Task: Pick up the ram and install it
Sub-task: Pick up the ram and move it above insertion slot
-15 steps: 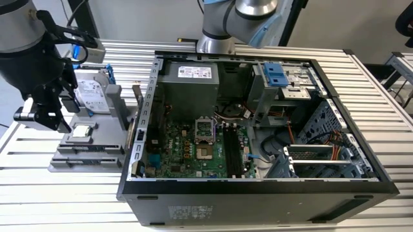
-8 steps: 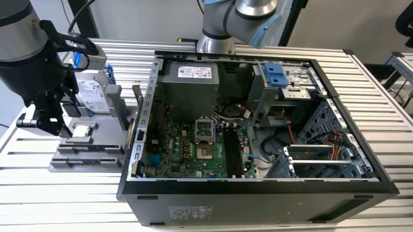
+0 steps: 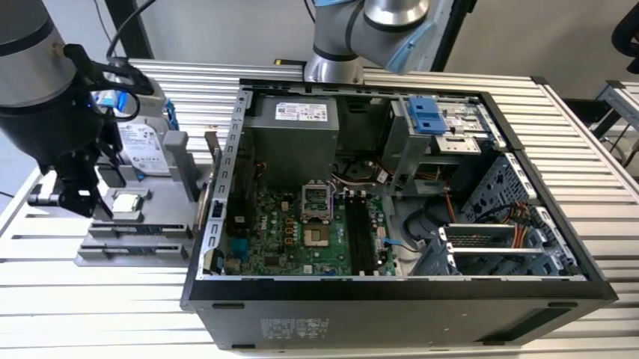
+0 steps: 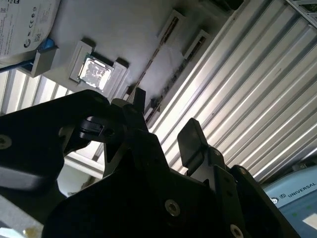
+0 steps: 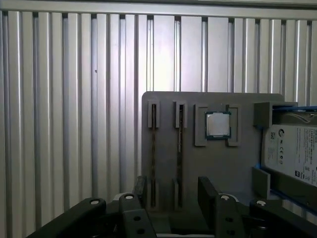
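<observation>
Ram (image 5: 179, 148) stands on edge in a narrow slot of a flat grey holder (image 5: 233, 163). It is a thin, long, dark strip. A second strip (image 5: 153, 148) like it sits in the next slot, parallel and just beside. The holder is matte and smooth, with raised blocks around the strips' ends. Near the strips, a small square chip (image 5: 218, 124) with a shiny metal face rests in its own recess. A labelled silver drive (image 5: 292, 148) in a blue frame lies past it. All rest on a table (image 5: 74, 99) of ribbed, glossy aluminium slats. The black, blocky fingers (image 5: 207, 191) are spread wide and hold nothing. They hover over one end of the holder, and in the first wrist view both strips fall between them, the ram nearer the middle.
</observation>
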Available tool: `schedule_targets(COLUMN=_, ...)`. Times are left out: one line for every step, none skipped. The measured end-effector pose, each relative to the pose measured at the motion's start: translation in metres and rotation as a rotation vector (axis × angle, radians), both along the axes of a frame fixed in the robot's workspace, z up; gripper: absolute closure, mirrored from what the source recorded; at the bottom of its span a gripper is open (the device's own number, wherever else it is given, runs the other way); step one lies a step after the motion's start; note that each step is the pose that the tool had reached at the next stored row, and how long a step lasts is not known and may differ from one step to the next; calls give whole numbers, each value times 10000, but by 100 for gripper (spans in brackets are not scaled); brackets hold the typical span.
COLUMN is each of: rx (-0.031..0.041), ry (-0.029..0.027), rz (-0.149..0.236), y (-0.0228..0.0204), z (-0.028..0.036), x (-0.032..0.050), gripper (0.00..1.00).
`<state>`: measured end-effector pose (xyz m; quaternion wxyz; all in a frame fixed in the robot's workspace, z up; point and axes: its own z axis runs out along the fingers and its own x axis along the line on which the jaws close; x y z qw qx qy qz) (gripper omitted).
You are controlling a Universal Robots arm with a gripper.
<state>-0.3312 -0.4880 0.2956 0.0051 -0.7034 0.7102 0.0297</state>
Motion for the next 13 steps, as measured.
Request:
schedule_targets(rx=-1, ry=3, rz=0, y=0, z=-9, x=0, gripper=0)
schedule_targets(rx=0, ry=5, rz=0, y=0, z=-19, x=0, gripper=0)
schedule_targets(rx=0, ry=7, rz=0, y=0, z=-29, x=0, gripper=0)
schedule_targets(rx=1, ry=8, rz=0, y=0, z=-39, x=0, gripper=0)
schedule_targets(rx=0, ry=10, rz=0, y=0, z=-48, x=0, gripper=0)
schedule_targets(rx=0, ry=12, rz=0, y=0, z=-58, x=0, gripper=0)
schedule_targets(rx=1, ry=12, rz=0, y=0, z=-68, x=0, gripper=0)
schedule_targets(rx=0, ry=14, rz=0, y=0, z=-78, x=0, gripper=0)
schedule_targets(rx=-1, ry=17, rz=0, y=0, z=-88, x=0, gripper=0)
schedule_targets(rx=-1, ry=19, rz=0, y=0, z=-99, x=0, gripper=0)
schedule_targets(rx=0, ry=19, rz=0, y=0, z=-110, x=0, gripper=0)
schedule_targets(rx=0, ry=19, rz=0, y=0, z=-120, x=0, gripper=0)
schedule_targets(rx=0, ry=19, rz=0, y=0, z=-130, x=0, gripper=0)
